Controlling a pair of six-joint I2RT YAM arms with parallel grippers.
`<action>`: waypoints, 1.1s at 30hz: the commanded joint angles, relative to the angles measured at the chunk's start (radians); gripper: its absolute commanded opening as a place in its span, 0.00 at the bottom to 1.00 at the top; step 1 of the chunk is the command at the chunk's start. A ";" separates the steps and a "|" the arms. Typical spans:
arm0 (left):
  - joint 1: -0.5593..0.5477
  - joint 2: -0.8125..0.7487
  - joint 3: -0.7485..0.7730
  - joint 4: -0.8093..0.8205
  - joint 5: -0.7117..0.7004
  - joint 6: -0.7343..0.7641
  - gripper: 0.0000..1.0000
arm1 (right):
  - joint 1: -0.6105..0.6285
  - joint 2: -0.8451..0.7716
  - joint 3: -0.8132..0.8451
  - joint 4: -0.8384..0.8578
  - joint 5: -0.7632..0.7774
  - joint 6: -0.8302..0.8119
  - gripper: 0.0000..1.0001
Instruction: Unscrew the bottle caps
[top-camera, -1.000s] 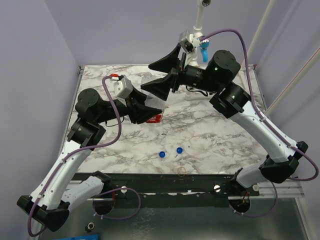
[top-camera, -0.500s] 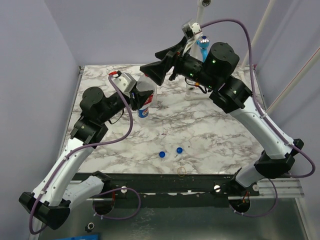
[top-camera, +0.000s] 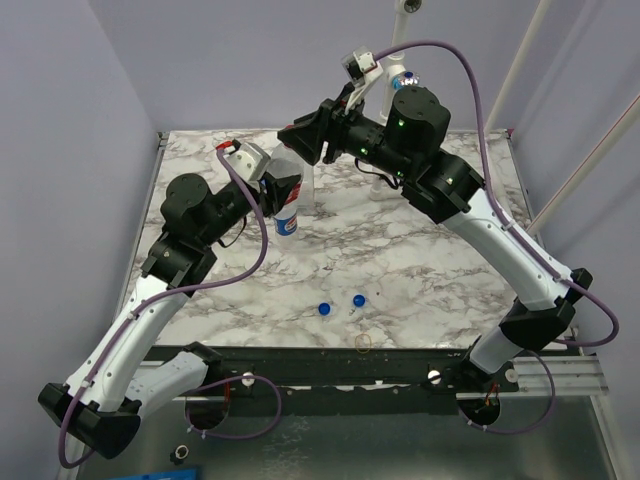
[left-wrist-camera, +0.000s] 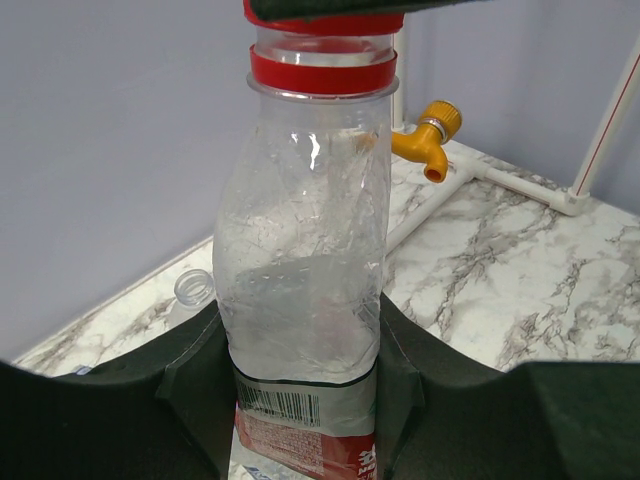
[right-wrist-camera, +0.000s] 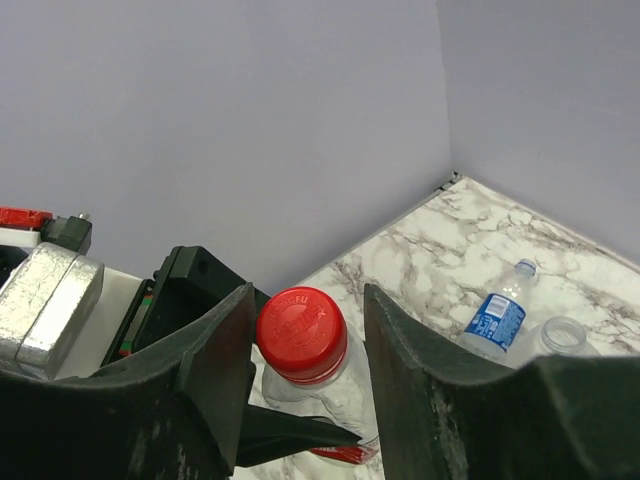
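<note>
Red cap (right-wrist-camera: 301, 333) sits mid-frame between the fingers of our right gripper (right-wrist-camera: 305, 312); we cannot tell if it grips. Our left gripper (left-wrist-camera: 300, 372) clamps the bottle (left-wrist-camera: 302, 230), lower centre.

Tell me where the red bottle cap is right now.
In the right wrist view, the red plastic screw cap sits atop the clear red-labelled bottle, between the fingers of the right gripper; the left gripper holds that bottle.
</note>
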 joint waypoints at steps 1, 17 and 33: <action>-0.005 0.000 -0.015 0.007 -0.028 0.001 0.22 | 0.007 0.014 0.015 0.007 0.007 0.001 0.50; -0.004 -0.013 -0.020 0.007 -0.003 -0.024 0.22 | 0.006 -0.008 -0.014 0.033 0.023 -0.006 0.27; -0.004 -0.051 -0.004 -0.076 0.646 -0.211 0.23 | -0.010 -0.215 -0.250 0.274 -0.710 -0.102 0.17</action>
